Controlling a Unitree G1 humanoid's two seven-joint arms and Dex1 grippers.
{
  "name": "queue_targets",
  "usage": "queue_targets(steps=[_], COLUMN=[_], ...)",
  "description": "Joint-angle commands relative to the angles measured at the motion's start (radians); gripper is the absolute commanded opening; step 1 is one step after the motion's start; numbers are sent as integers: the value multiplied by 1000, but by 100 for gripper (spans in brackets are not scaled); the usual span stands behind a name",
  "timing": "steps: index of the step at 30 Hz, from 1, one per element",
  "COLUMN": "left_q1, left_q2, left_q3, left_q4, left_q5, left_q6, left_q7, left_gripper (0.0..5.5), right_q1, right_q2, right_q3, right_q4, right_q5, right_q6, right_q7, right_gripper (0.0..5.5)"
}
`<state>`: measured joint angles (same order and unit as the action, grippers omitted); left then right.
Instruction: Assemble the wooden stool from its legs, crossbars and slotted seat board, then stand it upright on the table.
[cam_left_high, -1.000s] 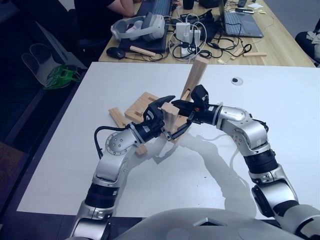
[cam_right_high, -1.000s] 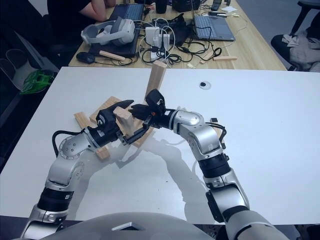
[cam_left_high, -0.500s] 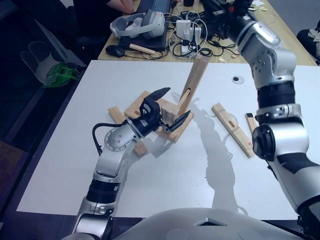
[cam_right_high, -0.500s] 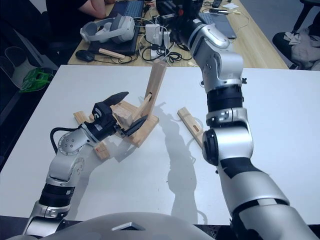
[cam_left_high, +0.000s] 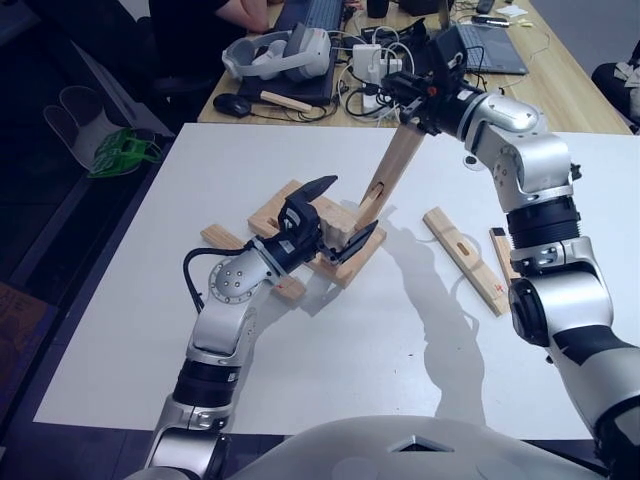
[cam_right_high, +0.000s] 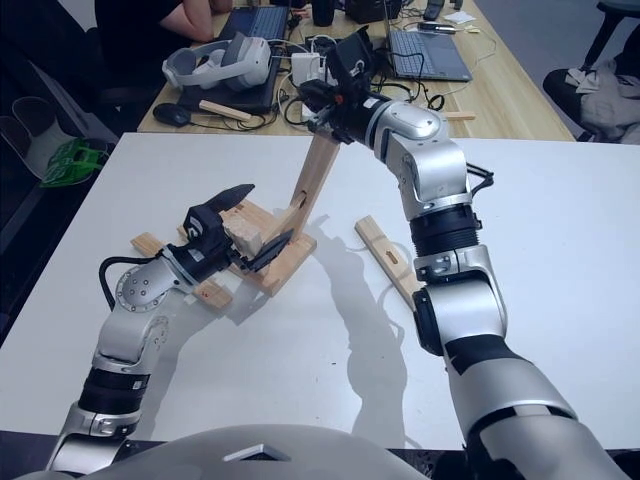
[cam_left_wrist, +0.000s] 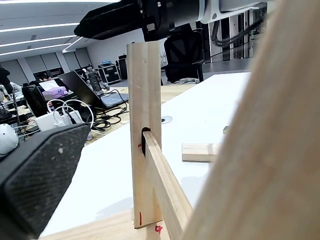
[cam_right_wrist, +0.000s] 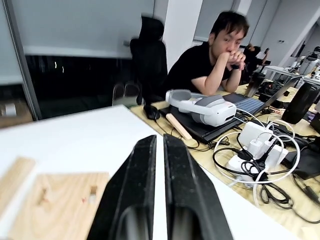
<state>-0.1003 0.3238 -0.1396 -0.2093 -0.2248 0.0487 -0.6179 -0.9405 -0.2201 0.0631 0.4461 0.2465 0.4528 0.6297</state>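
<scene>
Left eye view: leg (cam_left_high: 388, 172) is leaning toward one o'clock off the board (cam_left_high: 283, 207); right gripper (cam_left_high: 410, 108), fingers together, is touching its top; left gripper (cam_left_high: 342, 212) is gaping around a second standing leg. A sideways push risks toppling it.

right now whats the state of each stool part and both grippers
seat board, flat on the table
standing leg, tilted, foot on the seat board
crossbar, plugged into the standing leg's slot
loose slotted leg, flat on the table, apart
left gripper, open, above the seat board
right gripper, shut, at the standing leg's top
</scene>
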Motion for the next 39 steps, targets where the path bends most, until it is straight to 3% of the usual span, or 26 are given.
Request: queue_targets(steps=[1,7,14,19,24,32,39], left_q1=[-21,-22,-26,-29,-35,-29,-54], left_q2=[-9,-20,-17,-14,-22,-20,-51], left_q3=[-16,-17,-18,-15,-14,-13,35], left_q4=[17,22,25,27,20,12,14], left_q5=[23,29,29,26,13,-3,10], left_q6=[5,2,-3,-5,-17,-11,-50], left_q7=[10,18,15,13,7,-7,73], left_gripper=[510,510,510,510,510,510,510], right_q1=[-22,-24,145,162,269,508,498], right_q2=[30,41,59,79,49,66,101], right_q3=[-82,-111,19,-11,147,299,265], right_q4=[-96,-198,-124,-244,-372,-212,-277], right_q5=[88,150,95,98,-35,-55,-15], right_q6=[76,158,328,157,-24,273,248], right_q7=[-29,-44,-58,-66,-42,-37,-46], right_gripper=[24,24,24,24,24,24,24])
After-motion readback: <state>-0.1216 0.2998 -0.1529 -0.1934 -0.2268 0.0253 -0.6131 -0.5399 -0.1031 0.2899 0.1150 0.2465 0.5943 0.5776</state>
